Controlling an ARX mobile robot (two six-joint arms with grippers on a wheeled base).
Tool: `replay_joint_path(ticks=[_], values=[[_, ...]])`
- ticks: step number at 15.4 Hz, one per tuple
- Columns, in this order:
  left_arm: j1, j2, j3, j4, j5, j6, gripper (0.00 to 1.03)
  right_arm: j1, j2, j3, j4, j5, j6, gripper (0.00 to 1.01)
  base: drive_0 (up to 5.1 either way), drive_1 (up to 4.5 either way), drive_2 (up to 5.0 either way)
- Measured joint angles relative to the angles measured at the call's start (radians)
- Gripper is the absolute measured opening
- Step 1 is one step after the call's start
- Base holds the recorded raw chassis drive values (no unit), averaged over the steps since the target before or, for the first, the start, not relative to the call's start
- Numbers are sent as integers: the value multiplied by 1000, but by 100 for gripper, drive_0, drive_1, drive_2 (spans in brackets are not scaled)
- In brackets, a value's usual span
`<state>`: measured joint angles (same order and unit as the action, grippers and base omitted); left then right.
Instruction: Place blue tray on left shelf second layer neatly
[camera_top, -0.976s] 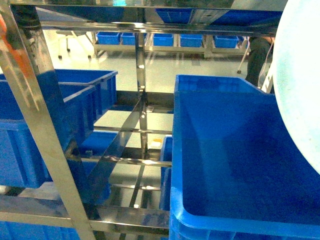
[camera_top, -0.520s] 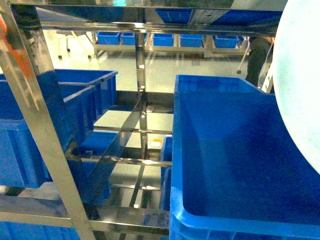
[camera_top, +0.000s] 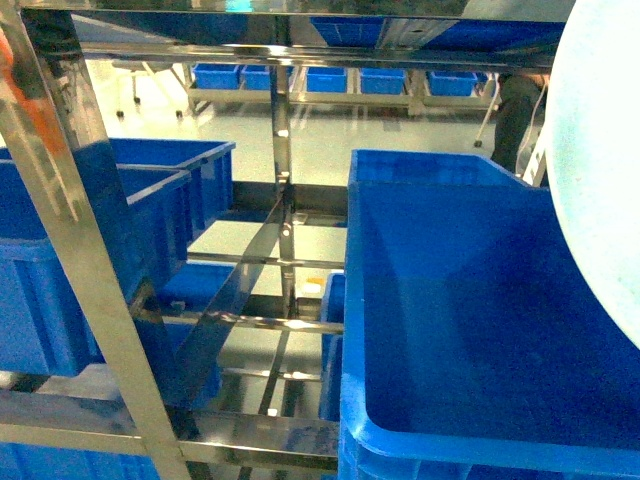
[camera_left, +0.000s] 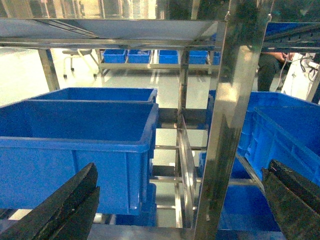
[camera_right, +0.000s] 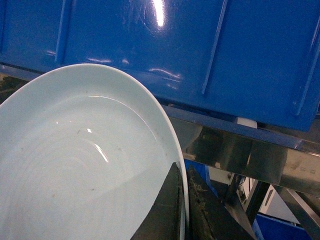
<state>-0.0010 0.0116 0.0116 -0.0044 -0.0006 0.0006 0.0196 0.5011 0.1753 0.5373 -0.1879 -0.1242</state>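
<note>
pale blue tray (camera_right: 75, 165) in right gripper (camera_right: 181, 210)

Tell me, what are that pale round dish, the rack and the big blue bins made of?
The blue tray looks like glossy plastic, though glazed ceramic is possible: it is smooth, with soft highlights. The rack seems polished stainless steel; its uprights mirror the room. The blue crates look like moulded plastic, with ribbed, shiny walls.

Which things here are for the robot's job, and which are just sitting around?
For the job:
- blue tray, pinched at its rim by the right claw
- steel shelf

Just sitting around:
- big dark-blue crates on the shelf
- left claw, open and empty
</note>
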Motion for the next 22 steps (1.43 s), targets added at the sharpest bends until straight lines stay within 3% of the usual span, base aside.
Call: replay_joint_path(ticks=[5,13,20,22], values=[[0,0,0,0,0,0,98,-3,65,2,43,-19,2,2,0,0,0],[0,0,0,0,0,0,98,0,272,26,212,-16,-2,2,0,0,0],[0,0,0,0,0,0,98,34,458,-31,353,11,-49,2,0,0,0],[0,0,0,0,0,0,98,19,509,-41,387,7,-58,2,0,0,0]])
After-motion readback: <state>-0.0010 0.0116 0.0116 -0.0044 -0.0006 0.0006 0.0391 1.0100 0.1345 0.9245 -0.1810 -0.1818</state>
